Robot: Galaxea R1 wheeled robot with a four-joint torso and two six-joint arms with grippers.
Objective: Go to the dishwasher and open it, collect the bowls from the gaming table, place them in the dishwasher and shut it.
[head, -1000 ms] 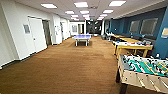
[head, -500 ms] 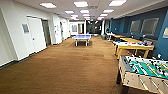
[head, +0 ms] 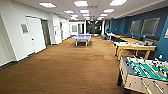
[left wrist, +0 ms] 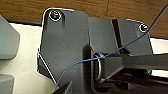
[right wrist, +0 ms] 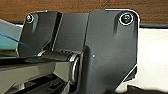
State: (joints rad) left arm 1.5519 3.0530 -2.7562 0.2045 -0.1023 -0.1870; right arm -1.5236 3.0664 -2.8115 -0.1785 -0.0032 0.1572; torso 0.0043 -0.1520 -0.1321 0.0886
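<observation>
Brown carpeted hall, gaming table (head: pixel 133 46) right beyond foosball table (head: pixel 147 72), jaws' state untellable.

Each wrist carries a wide dark plate (left wrist: pixel 65 45) with rounded corners and shiny round screws (left wrist: pixel 55 15) (one at each upper corner). A thin blue cable (left wrist: pixel 117 50) crosses a jointed grey bar (right wrist: pixel 50 60).
</observation>
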